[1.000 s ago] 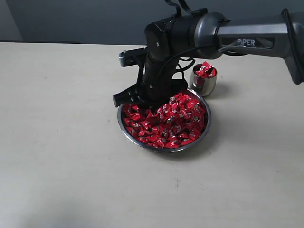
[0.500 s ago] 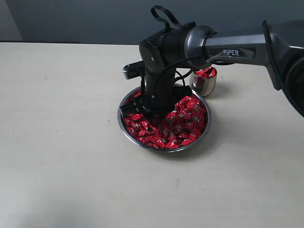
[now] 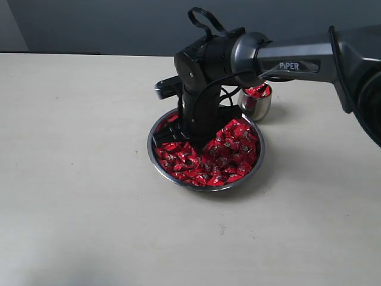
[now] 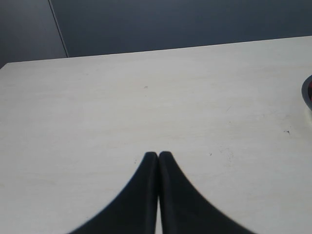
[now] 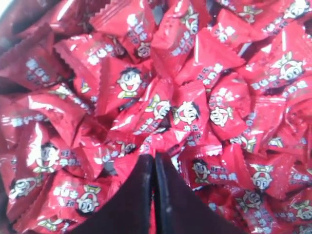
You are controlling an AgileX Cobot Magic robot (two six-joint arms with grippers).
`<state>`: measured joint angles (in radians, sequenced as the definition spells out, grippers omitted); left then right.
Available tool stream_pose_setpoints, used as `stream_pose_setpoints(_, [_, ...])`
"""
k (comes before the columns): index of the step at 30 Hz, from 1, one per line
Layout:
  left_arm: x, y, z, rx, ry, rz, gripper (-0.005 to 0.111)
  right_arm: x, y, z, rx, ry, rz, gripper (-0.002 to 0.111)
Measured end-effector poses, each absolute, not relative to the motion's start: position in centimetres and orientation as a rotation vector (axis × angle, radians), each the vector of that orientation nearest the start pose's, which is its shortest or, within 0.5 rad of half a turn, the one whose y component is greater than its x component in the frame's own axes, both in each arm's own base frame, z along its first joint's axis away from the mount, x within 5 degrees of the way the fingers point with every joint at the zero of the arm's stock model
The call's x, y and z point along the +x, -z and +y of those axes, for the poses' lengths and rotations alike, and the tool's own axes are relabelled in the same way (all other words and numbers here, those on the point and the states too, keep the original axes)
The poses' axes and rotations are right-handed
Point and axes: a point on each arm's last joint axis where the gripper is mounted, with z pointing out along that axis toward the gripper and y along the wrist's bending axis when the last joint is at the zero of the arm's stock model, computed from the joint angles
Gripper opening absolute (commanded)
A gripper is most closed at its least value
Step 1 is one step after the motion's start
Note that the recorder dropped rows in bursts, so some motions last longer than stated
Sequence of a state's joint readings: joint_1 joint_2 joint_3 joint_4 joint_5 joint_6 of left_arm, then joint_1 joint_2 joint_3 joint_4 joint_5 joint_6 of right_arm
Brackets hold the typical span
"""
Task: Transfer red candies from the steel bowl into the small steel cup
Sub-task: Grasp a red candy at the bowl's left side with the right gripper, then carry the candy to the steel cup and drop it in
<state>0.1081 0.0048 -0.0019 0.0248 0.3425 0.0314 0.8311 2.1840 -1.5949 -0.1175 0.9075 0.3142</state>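
The steel bowl (image 3: 150,145) sits mid-table, filled with red candies (image 3: 225,158). My right gripper (image 3: 190,142) points down into the bowl's left part, its tips among the candies. In the right wrist view this gripper (image 5: 154,157) is shut, its tips pressed together against the crinkled wrappers of the red candies (image 5: 187,114); I cannot tell whether a wrapper is pinched. The small steel cup (image 3: 256,107) stands just behind the bowl to the right, with a few red candies (image 3: 258,91) in it. My left gripper (image 4: 158,155) is shut over bare table, holding nothing.
The pale table (image 3: 77,179) spreads out all round the bowl. The right arm (image 3: 297,56) reaches in from the right, above the cup. A dark rim (image 4: 308,92) shows at the edge of the left wrist view.
The right gripper dropped into the bowl's candies and its jaws, open a second ago, have closed. The left gripper and the cup have not moved.
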Motion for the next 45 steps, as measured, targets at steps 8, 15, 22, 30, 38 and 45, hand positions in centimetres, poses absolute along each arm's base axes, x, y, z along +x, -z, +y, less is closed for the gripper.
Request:
stream_pose_setpoints(8, [5.3,-18.3,0.7,-0.055,-0.122,1.83,0.0,30.5,-16.8,31.3,-0.882,0.05,2.731,-0.001])
stream_pose_setpoints(15, [5.3,-18.3,0.7,-0.055,-0.122,1.83,0.0,30.6,-20.7,30.5,-0.886,0.066,2.615,-0.001])
stream_pose_setpoints(22, [5.3,-18.3,0.7,-0.055,-0.122,1.83,0.0,32.7,-22.0,28.1,-0.846,0.168,2.558,-0.001])
stream_pose_setpoints(30, [5.3,-18.3,0.7,-0.055,-0.122,1.83,0.0,36.9,-22.2,22.7,-0.671,0.207,2.597,-0.001])
stream_pose_setpoints(38, [5.3,-18.3,0.7,-0.055,-0.122,1.83,0.0,39.7,-24.4,19.8,-0.556,0.028,2.609,-0.001])
stream_pose_setpoints(45, [5.3,-18.3,0.7,-0.055,-0.122,1.83,0.0,40.5,-24.4,19.3,-0.528,-0.009,2.602,-0.001])
